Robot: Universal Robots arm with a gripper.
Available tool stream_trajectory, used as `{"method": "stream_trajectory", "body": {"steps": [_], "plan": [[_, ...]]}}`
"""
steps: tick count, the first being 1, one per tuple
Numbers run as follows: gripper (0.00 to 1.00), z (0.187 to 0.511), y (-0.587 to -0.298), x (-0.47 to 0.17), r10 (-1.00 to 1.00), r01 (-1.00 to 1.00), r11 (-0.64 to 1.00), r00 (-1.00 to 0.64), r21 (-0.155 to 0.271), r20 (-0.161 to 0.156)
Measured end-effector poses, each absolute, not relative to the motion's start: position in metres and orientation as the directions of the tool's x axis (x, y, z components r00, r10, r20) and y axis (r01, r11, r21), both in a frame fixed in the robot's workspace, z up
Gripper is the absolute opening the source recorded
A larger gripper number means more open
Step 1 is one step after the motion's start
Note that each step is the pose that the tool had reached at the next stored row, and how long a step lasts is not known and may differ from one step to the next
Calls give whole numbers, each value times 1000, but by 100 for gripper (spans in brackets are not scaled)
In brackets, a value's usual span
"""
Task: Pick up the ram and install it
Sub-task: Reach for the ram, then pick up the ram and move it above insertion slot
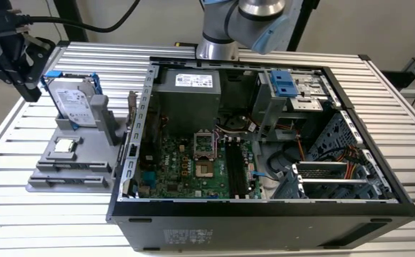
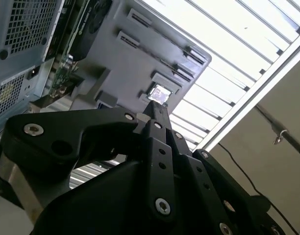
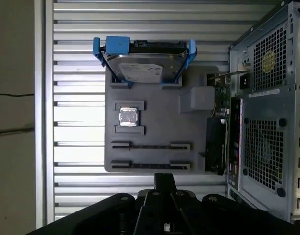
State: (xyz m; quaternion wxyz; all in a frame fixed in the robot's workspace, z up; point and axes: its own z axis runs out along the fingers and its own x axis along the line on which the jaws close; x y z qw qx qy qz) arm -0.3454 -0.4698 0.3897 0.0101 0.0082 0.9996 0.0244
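Note:
My gripper point(image 1: 30, 93) hangs at the exterior view's left, above and beside the grey parts holder point(image 1: 50, 179). Its black fingers are pressed together with nothing between them in both wrist views point(image 2: 158, 108) point(image 3: 164, 178). I cannot make out the ram for sure. The holder's two long slots point(image 3: 151, 146) look like thin dark lines, and I cannot tell whether anything stands in them. The open computer case point(image 1: 264, 214) lies at the exterior view's right of the holder. Its long black memory slots point(image 1: 239, 166) run down the green motherboard point(image 1: 179, 166).
On the holder stand a silver hard drive in a blue frame point(image 1: 73, 104) point(image 3: 142, 63) and a small square processor chip point(image 1: 64, 144) point(image 3: 128, 116). The case wall point(image 3: 267, 122) rises close beside the holder. The slatted metal table point(image 1: 407, 139) ends near the holder.

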Motion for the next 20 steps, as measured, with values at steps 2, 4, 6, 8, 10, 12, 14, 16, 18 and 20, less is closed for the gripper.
{"method": "stream_trajectory", "body": {"steps": [2,4,6,8,10,12,14,16,18,20], "plan": [[0,390,-470,-346,16,15,999,-1000,49,-20],[0,390,-470,-346,16,15,999,-1000,49,-20],[0,390,-471,-346,16,15,999,-1000,49,-20],[0,390,-471,-346,16,15,999,-1000,49,-20],[0,390,-471,-346,16,15,999,-1000,49,-20],[0,389,-471,-346,16,15,999,-1000,49,-20],[0,389,-471,-346,16,15,999,-1000,49,-20],[0,389,-471,-346,16,15,999,-1000,49,-20],[0,389,-471,-346,14,13,999,-1000,49,-20],[0,389,-471,-346,11,10,999,-1000,49,-20]]}}
